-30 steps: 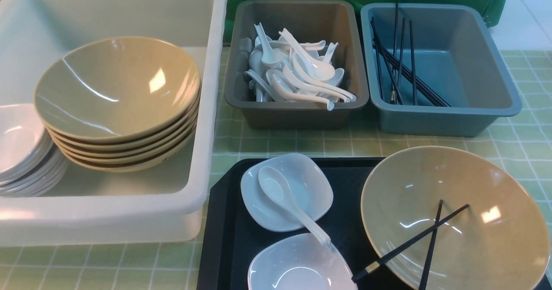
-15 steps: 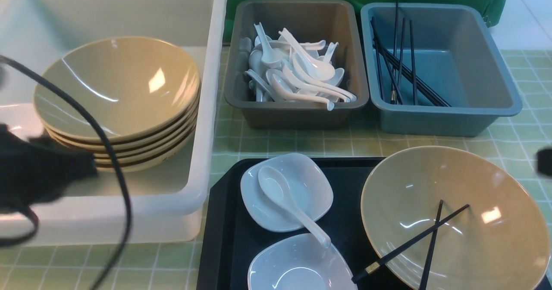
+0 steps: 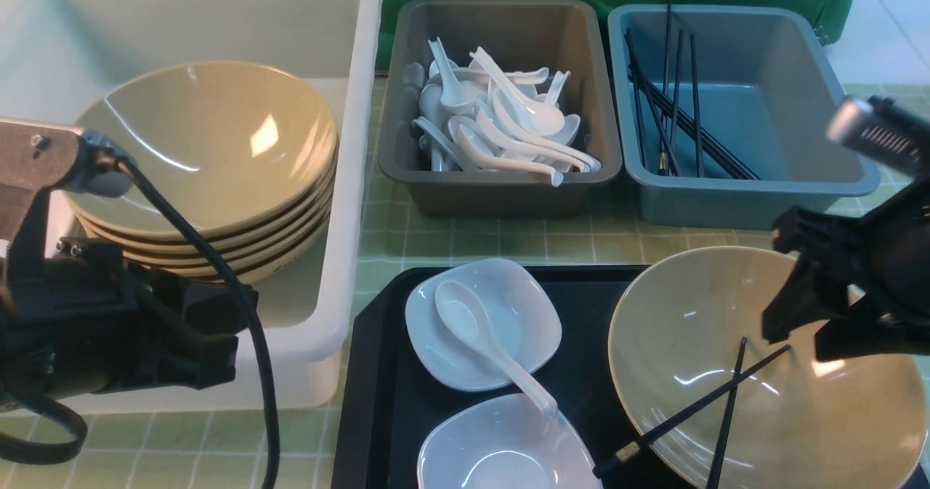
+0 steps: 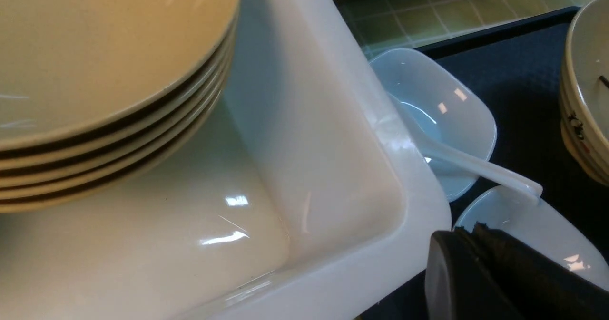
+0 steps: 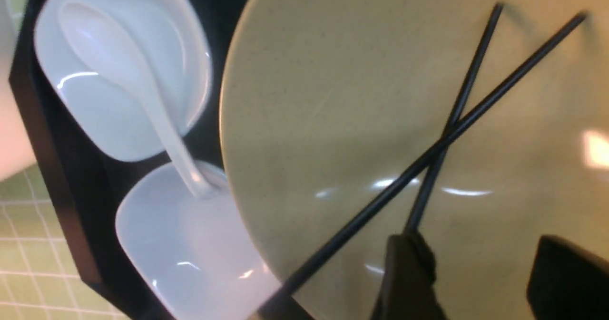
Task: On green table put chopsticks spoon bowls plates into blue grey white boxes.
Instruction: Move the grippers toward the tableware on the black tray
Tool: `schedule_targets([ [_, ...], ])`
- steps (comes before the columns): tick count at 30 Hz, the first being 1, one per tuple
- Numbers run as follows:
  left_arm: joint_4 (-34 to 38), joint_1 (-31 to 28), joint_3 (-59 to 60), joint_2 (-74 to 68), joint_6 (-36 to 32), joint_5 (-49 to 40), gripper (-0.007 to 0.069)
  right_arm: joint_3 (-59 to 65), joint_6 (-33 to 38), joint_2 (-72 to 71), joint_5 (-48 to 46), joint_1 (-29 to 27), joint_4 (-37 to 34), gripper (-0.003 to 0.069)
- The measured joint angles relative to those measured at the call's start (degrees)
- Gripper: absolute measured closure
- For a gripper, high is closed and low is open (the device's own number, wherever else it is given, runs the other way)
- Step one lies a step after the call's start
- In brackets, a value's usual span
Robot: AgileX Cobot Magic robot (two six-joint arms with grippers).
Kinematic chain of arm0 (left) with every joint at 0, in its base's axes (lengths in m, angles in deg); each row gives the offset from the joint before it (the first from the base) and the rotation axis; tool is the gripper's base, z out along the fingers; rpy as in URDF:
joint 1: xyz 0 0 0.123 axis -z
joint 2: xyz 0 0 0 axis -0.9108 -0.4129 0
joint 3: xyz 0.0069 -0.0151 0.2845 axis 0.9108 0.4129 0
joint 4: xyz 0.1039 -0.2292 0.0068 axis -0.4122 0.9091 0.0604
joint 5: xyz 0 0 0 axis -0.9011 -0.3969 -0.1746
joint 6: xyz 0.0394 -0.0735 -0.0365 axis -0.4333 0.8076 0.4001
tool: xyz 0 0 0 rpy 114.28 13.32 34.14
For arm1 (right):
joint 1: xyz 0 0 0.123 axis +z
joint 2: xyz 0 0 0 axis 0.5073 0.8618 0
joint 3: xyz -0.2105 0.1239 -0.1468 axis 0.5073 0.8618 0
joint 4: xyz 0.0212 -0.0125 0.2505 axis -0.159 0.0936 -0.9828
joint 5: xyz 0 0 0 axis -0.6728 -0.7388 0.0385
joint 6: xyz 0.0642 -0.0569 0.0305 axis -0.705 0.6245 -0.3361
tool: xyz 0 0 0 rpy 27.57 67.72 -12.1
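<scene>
A tan bowl (image 3: 763,314) sits on the black tray with two crossed chopsticks (image 3: 697,405) in it. My right gripper (image 3: 799,336) hovers open over this bowl (image 5: 357,96), one finger (image 5: 409,263) at the end of a chopstick (image 5: 442,139). A white spoon (image 3: 479,336) lies across two white plates (image 3: 523,307), (image 3: 501,453). My left gripper (image 3: 240,325) is shut and empty over the near corner of the white tub (image 3: 349,184); its tips (image 4: 468,229) are well left of the plates.
The tub holds a stack of tan bowls (image 3: 196,155). The dark grey box (image 3: 501,191) holds several spoons, the blue-grey box (image 3: 755,198) several chopsticks. The black tray (image 3: 378,387) lies on the green table (image 3: 465,242). A cable (image 3: 218,285) hangs by the left arm.
Both arms have come into view: the left from the left edge to the tub's near corner, the right from the right edge to above the tan bowl. The dishes have not moved.
</scene>
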Motion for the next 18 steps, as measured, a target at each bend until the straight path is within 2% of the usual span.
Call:
schedule_targets([
  [4, 0.3, 0.0, 0.0, 0.0, 0.0, 0.1, 0.0626, 0.0, -3.8, 3.6, 0.0, 1.6, -1.6, 0.0223],
  [6, 0.4, 0.0, 0.0, 0.0, 0.0, 0.1, 0.0626, 0.0, -8.4, 4.2, 0.1, 4.0, -1.3, 0.0206],
  [10, 0.5, 0.0, 0.0, 0.0, 0.0, -0.1, 0.0626, 0.0, -19.5, 4.2, 0.4, 8.6, 3.1, 0.0199],
  [11, 0.6, 0.0, 0.0, 0.0, 0.0, -0.1, 0.0626, 0.0, -19.5, 4.2, 0.4, 8.8, 3.4, 0.0199],
  [12, 0.6, 0.0, 0.0, 0.0, 0.0, -0.6, 0.0626, 0.0, -25.1, 4.4, 0.4, 10.1, 5.3, 0.0199],
  [18, 0.9, 0.4, 0.0, 0.0, 0.0, -1.9, 0.0626, 0.0, -33.6, 7.6, 1.0, 12.0, 6.8, 0.0198],
])
